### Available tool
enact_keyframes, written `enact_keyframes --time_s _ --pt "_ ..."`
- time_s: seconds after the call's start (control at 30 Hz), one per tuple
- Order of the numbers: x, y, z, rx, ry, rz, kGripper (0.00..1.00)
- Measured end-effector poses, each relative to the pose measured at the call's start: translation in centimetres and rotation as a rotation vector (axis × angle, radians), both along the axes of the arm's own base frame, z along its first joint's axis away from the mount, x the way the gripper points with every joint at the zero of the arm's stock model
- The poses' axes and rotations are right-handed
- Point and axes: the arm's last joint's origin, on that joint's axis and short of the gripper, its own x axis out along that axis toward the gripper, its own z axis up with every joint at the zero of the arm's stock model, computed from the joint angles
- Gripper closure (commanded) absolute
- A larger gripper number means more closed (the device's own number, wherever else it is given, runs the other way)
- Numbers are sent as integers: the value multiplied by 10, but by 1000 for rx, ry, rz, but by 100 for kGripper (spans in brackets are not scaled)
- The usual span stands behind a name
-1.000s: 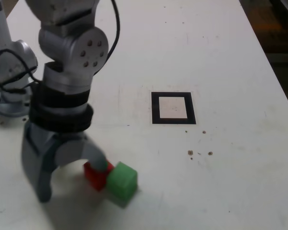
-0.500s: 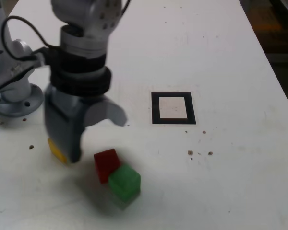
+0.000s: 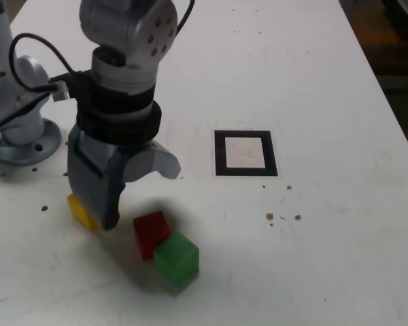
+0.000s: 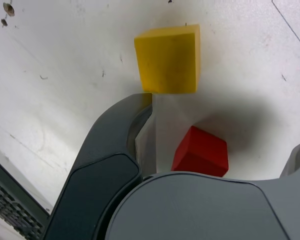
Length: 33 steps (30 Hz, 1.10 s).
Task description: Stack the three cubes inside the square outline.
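In the exterior view the red cube (image 3: 151,233) and the green cube (image 3: 177,258) lie touching each other near the table's front. The yellow cube (image 3: 80,209) sits to their left, partly hidden behind one finger. My gripper (image 3: 139,193) hangs open just above and behind the red cube, holding nothing. The square outline (image 3: 245,153), black tape around a white centre, lies to the right and farther back with nothing inside it. The wrist view shows the yellow cube (image 4: 167,60) beyond a dark finger (image 4: 120,140) and the red cube (image 4: 201,152) between the open jaws of the gripper (image 4: 222,122).
The arm's grey base (image 3: 20,132) stands at the exterior view's left. Small dark specks (image 3: 282,217) dot the white table (image 3: 313,81) in front of the outline. The table's right edge (image 3: 394,115) runs beside a dark floor.
The gripper has lifted off the red cube and moved back and slightly rightwards, staying open. The yellow cube has come into sight. The red cube has turned slightly.
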Motion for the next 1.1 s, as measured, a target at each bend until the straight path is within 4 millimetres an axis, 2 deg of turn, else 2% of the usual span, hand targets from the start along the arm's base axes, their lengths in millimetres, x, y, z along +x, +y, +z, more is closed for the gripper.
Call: enact_keyframes --time_s 0.27,0.53,1.1 --pt "3 -5 -4 -1 4 -7 2" --pt "23 -19 -15 0 5 -21 4" --pt "31 -23 -33 29 -12 -28 22"
